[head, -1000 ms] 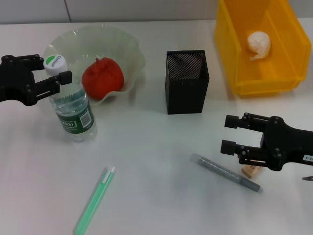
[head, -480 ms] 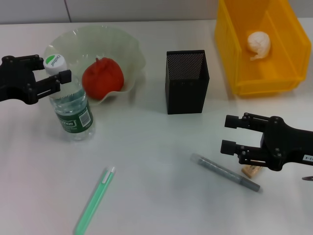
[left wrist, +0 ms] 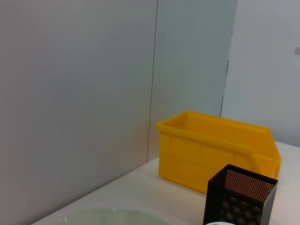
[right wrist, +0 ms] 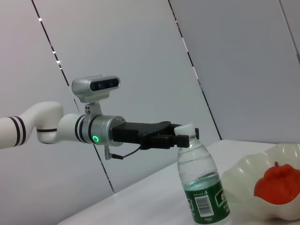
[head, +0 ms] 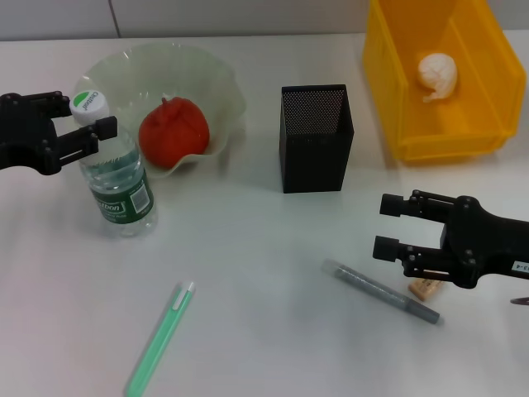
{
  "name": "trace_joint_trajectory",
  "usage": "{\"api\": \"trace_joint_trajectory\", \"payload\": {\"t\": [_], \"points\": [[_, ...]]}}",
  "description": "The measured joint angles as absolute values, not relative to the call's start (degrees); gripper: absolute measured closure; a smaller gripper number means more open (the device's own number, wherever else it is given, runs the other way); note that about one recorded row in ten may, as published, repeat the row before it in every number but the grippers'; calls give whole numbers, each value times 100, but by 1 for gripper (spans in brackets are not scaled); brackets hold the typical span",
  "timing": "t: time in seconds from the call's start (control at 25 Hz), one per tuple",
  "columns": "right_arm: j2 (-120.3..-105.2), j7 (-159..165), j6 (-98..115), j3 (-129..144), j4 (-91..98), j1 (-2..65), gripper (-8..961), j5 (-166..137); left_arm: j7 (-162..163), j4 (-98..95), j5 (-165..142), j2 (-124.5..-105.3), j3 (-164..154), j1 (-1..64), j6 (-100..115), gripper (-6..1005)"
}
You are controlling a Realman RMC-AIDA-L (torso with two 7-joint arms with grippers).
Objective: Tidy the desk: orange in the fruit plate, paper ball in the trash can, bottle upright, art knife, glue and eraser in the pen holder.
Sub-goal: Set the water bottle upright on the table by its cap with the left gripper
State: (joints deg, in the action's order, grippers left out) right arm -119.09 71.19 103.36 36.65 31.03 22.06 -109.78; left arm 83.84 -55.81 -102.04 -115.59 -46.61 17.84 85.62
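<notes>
- Left gripper [head: 83, 131]: clamped on the neck of the bottle [head: 116, 175], just under the white cap; bottle nearly upright on the table, touching the near-left rim of the fruit plate [head: 227, 89].
- Bottle: likely light, thin-walled and slick; best taken high at the stiffer neck, as held now.
- Orange [head: 173, 131]: inside the fruit plate, right of the bottle.
- Green pen [head: 159, 335]: well in front of the bottle.
- Pen holder [head: 314, 138]: right of the fruit plate.
- Grey pen [head: 380, 290]: in front of the pen holder.
- Right gripper [head: 390, 227]: spread wide, empty, hovering above the grey pen; eraser [head: 425, 288] just beside it.
- Paper ball [head: 437, 75]: inside the trash can [head: 388, 99].
</notes>
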Motion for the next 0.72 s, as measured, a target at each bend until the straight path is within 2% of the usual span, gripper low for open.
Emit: {"api": "trace_joint_trajectory", "payload": {"t": [0.72], "points": [[-11909, 7119, 10336, 3665, 3024, 2249, 213, -10984, 8415, -5434, -10218, -11556, -4637, 1786, 8436, 429]]}}
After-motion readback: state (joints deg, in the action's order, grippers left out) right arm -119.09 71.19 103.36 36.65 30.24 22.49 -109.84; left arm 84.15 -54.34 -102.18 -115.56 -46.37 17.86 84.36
